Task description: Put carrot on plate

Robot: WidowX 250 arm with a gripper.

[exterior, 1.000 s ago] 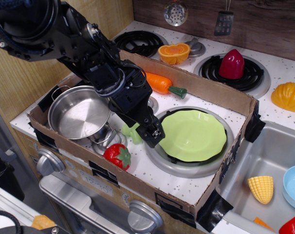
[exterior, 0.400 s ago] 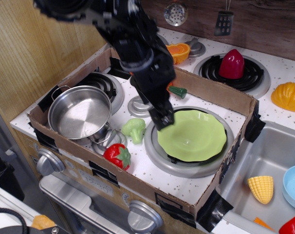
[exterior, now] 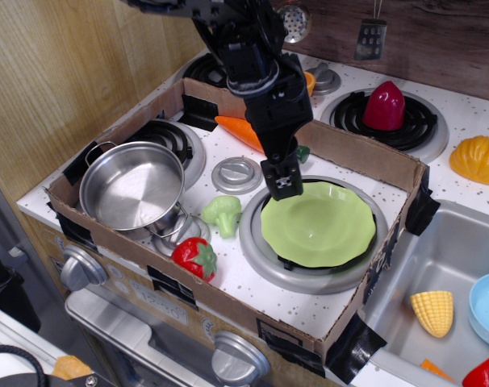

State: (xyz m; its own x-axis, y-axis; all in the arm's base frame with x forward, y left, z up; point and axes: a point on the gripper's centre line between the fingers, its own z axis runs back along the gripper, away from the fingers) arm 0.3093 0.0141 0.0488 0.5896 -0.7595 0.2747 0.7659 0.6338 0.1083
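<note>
The orange carrot [exterior: 235,128] lies inside the cardboard box near its back wall. My arm covers its middle, and its dark green stem cap [exterior: 303,151] shows to the right of the arm. The lime-green plate [exterior: 321,226] sits on the burner ring at the front right of the box. My gripper [exterior: 282,184] hangs from above and points down, just in front of the carrot and over the plate's back left rim. It holds nothing. I see its fingers edge-on, so the gap between them does not show.
A steel pot [exterior: 133,185] stands at the box's left. A green broccoli [exterior: 221,214] and a red strawberry [exterior: 195,256] lie in front. The cardboard box wall [exterior: 365,157] rings the area. Outside are a halved orange [exterior: 309,81], a red pepper [exterior: 386,105], a squash [exterior: 477,159] and a sink with corn [exterior: 432,311].
My arm has swung from the front of the box, near the broccoli, back and to the right. The gripper now hangs by the carrot at the plate's back rim. The objects have not moved.
</note>
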